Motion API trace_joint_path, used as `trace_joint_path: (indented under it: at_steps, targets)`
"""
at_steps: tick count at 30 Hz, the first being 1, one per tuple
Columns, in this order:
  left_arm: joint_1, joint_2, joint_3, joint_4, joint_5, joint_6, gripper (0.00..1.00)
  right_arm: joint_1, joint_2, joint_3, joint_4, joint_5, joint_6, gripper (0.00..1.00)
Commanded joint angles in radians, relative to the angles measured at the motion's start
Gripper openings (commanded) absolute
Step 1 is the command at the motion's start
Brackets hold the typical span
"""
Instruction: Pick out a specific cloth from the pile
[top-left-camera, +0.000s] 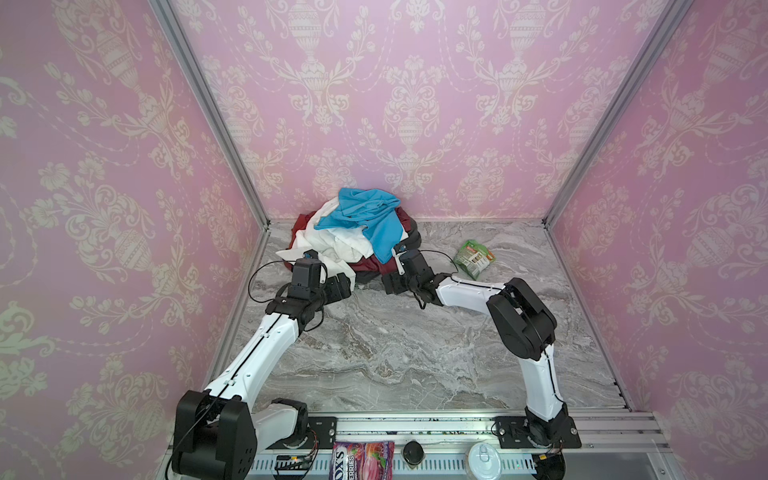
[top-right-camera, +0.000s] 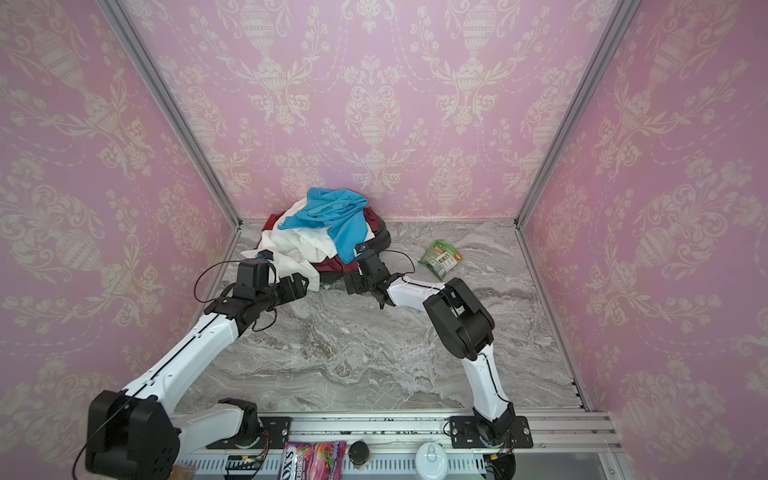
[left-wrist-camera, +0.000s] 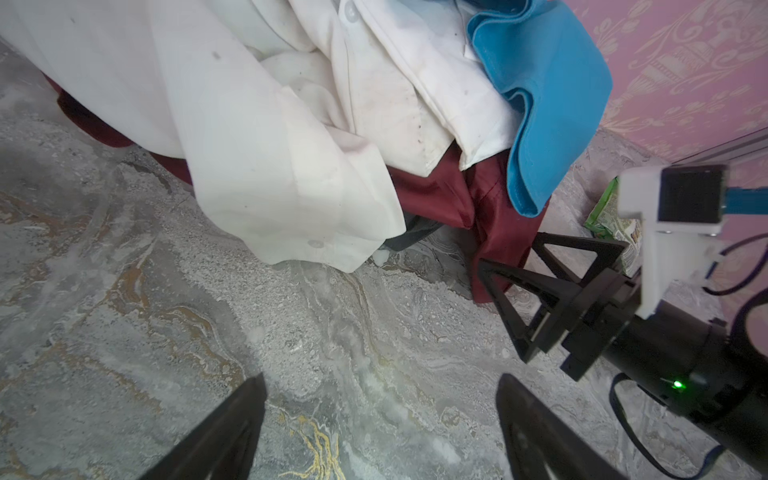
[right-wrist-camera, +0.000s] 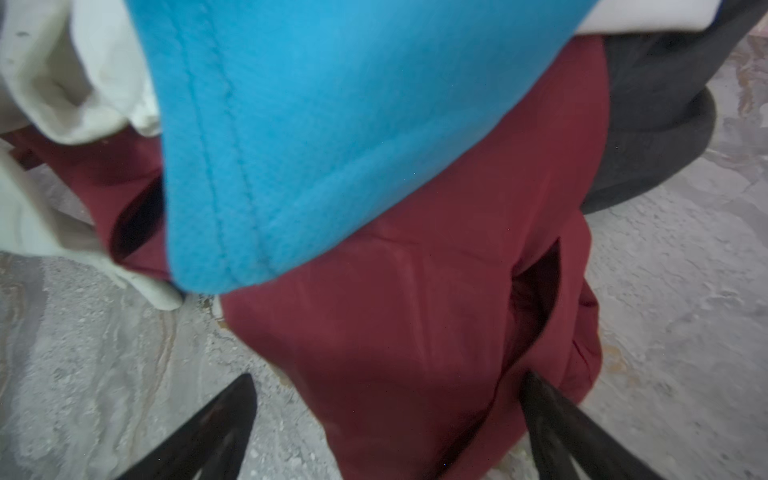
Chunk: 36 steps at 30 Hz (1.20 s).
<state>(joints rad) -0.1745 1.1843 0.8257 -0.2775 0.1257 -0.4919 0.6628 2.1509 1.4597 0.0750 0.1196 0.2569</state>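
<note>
Two spread grippers at the foot of the pile (top-left-camera: 357, 232).
Over the marble table (top-left-camera: 395, 353), the left gripper (left-wrist-camera: 380, 390) hangs wide apart and empty, just short of the white shirt (top-left-camera: 332, 245). The right gripper (right-wrist-camera: 390, 376), equally wide, straddles a flap of the cloth (right-wrist-camera: 415, 332) without pinching it. That maroon cloth pokes out at the pile's 6 o'clock, under the blue garment (top-left-camera: 365, 216). A green packet (top-left-camera: 473, 258) lies at the pile's 3 o'clock.

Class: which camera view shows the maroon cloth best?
The right wrist view: the maroon cloth fills much of the frame, folds clear. The left wrist view shows a strip under the white shirt; both top views show only slivers low in the pile.
</note>
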Motion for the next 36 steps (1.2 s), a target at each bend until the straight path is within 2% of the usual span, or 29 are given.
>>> trace_joint_path:
  at_steps: [1,3,5,6,11,15,21,24,30,36]
  targets:
    - [-0.007,-0.007,0.019,0.034,-0.003,-0.033,0.89,-0.001,0.066,0.138,-0.148,0.022,0.033,0.72]
    - [-0.007,-0.006,0.024,0.036,0.000,-0.033,0.88,0.012,0.044,0.193,-0.226,-0.007,0.014,0.33]
    - [-0.007,-0.010,0.023,0.040,-0.004,-0.034,0.88,0.026,0.001,0.199,-0.229,0.003,-0.015,0.05]
    - [-0.008,-0.011,0.021,0.045,-0.010,-0.037,0.88,0.029,-0.022,0.211,-0.240,0.003,-0.024,0.00]
    - [-0.007,0.002,0.035,0.054,-0.021,-0.061,0.88,0.036,-0.124,0.281,-0.317,-0.009,-0.037,0.00]
    - [-0.006,0.020,0.093,0.034,-0.049,-0.080,0.85,0.037,-0.159,0.431,-0.380,-0.091,-0.039,0.00]
    - [0.010,0.041,0.204,0.018,-0.080,-0.088,0.84,0.038,-0.029,0.894,-0.469,-0.213,-0.077,0.00]
    - [0.024,0.037,0.249,0.021,-0.083,-0.087,0.85,0.038,0.044,1.092,-0.440,-0.283,-0.071,0.00]
    - [0.031,0.022,0.266,0.077,-0.064,-0.036,0.87,0.037,0.065,1.122,-0.202,-0.334,0.005,0.00]
    - [0.031,0.009,0.216,0.209,-0.015,0.114,0.92,0.037,0.077,1.124,-0.163,-0.334,0.040,0.00]
